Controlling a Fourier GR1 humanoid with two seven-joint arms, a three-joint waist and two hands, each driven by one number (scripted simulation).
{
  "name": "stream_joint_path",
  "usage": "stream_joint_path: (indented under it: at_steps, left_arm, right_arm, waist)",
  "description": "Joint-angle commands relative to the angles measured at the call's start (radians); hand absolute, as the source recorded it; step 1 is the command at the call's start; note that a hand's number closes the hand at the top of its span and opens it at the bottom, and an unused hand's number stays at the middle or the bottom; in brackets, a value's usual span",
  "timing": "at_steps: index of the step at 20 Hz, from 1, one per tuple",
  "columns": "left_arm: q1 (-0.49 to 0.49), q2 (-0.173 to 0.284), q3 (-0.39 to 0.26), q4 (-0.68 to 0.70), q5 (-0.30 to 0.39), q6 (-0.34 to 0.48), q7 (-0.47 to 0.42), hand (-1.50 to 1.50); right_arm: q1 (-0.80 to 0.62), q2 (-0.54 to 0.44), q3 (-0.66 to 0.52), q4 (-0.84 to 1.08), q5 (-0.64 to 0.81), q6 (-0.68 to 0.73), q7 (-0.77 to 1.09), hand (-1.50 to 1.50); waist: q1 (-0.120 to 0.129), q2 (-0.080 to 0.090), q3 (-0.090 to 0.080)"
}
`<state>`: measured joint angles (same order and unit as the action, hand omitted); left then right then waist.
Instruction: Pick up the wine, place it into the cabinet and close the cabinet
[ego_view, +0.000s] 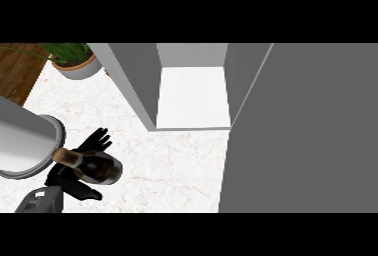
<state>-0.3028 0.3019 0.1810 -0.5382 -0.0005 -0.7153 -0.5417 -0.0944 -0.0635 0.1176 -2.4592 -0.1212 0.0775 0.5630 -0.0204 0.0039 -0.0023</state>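
Observation:
The wine bottle, dark glass with a cork-coloured top, stands upright on the white marble counter at the lower left. My left hand is right beside it, with the bottle in the gap between thumb and fingers. The fingers stretch straight past the bottle's far side and the thumb lies on its near side. The cabinet stands open at the top centre, showing a white shelf inside. Its grey door swings out and fills the right side. My right hand does not show.
A large grey cylindrical container stands at the left edge, clear of the bottle. A potted plant sits at the far left corner, by the counter's edge and a wooden floor.

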Motion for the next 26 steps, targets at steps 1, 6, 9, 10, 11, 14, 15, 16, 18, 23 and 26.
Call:
stream_joint_path:
  at_steps: [1,6,9,10,11,14,15,16,18,23,26]
  left_arm:
    - [-0.016,-0.013,-0.014,0.085,-0.007,-0.129,-0.14,-1.5]
    - [-0.024,-0.015,-0.029,0.098,0.007,-0.167,-0.156,-1.5]
    - [-0.044,-0.058,-0.043,0.1,0.007,-0.126,-0.154,-1.5]
    - [-0.037,-0.017,-0.05,0.125,-0.012,-0.152,-0.2,-1.5]
    - [-0.043,-0.02,-0.042,0.135,0.003,-0.159,-0.194,-1.5]
    - [-0.073,-0.013,-0.042,0.136,0.015,-0.165,-0.187,-1.5]
    - [-0.055,-0.044,-0.057,0.127,0.001,-0.127,-0.204,-1.5]
    - [-0.063,-0.06,-0.057,0.113,0.011,-0.125,-0.206,-1.5]
    - [-0.064,-0.062,-0.061,0.131,0.003,-0.096,-0.227,-1.5]
    - [-0.091,-0.047,-0.039,0.157,0.044,-0.112,-0.194,1.5]
    - [-0.089,-0.066,-0.042,0.159,0.056,-0.115,-0.188,1.5]
  right_arm:
    - [-0.034,-0.02,-0.073,-0.039,-0.094,0.006,0.023,-1.5]
    - [-0.018,0.014,0.042,-0.065,-0.015,-0.016,0.069,-1.5]
    - [-0.018,0.012,0.021,-0.035,0.001,-0.008,0.018,-1.5]
    - [-0.044,-0.002,-0.016,-0.02,-0.039,-0.009,0.048,-1.5]
    - [-0.001,0.006,0.009,-0.06,-0.036,-0.002,0.043,-1.5]
    - [0.009,-0.006,-0.011,-0.099,-0.047,-0.002,0.06,-1.5]
    - [-0.004,-0.005,-0.009,-0.089,-0.045,-0.01,0.078,-1.5]
    - [-0.013,0.018,0.006,-0.062,-0.033,-0.02,0.051,-1.5]
    - [0.002,0.012,0.03,-0.104,-0.022,-0.018,0.085,-1.5]
    - [0.076,0.01,0.012,-0.068,-0.031,0.027,-0.012,-1.5]
    - [-0.041,0.011,0.012,-0.053,-0.031,-0.017,0.084,-1.5]
  waist:
    - [-0.004,0.004,-0.001]
    - [-0.002,0.0,-0.002]
    - [0.003,0.0,0.0]
    - [-0.001,0.003,-0.001]
    - [-0.006,0.002,-0.001]
    - [-0.01,0.001,-0.001]
    - [-0.001,-0.001,0.0]
    - [0.001,-0.001,0.0]
    - [-0.002,-0.001,-0.001]
    - [0.001,-0.001,0.001]
    - [0.009,-0.001,0.0]
